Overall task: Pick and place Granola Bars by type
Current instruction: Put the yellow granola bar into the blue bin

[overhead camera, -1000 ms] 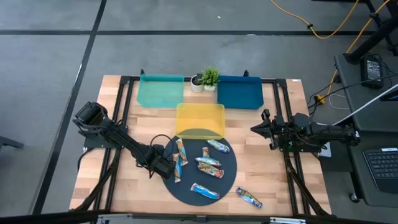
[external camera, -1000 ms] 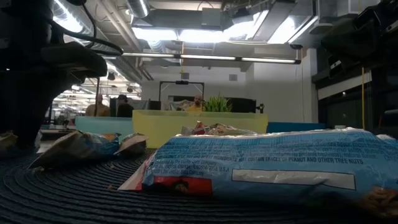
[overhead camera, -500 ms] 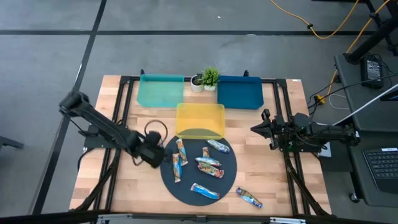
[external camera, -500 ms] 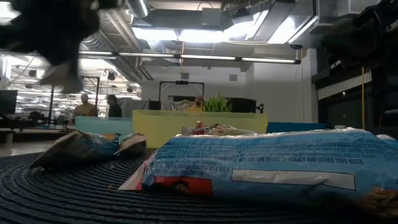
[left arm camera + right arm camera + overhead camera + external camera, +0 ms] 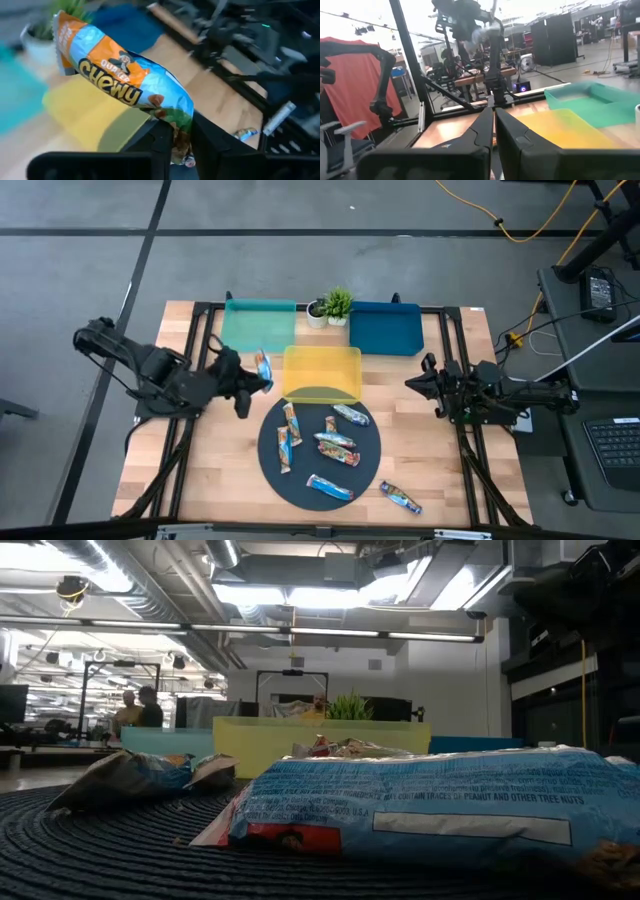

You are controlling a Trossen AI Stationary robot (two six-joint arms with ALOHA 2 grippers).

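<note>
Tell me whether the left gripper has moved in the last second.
Yes. The left gripper, holding a granola bar, went from the dark round mat toward the teal tray.

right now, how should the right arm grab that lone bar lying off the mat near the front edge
Take the stray bar across its narrow middle, coming straight down. It lies flat and slanted on bare table, clear of the round mat, so both long sides are free. The right gripper would likely need turning to straddle the slant.

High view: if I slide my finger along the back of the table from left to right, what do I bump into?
Teal tray → small white pot → green plant → dark blue tray.
</note>
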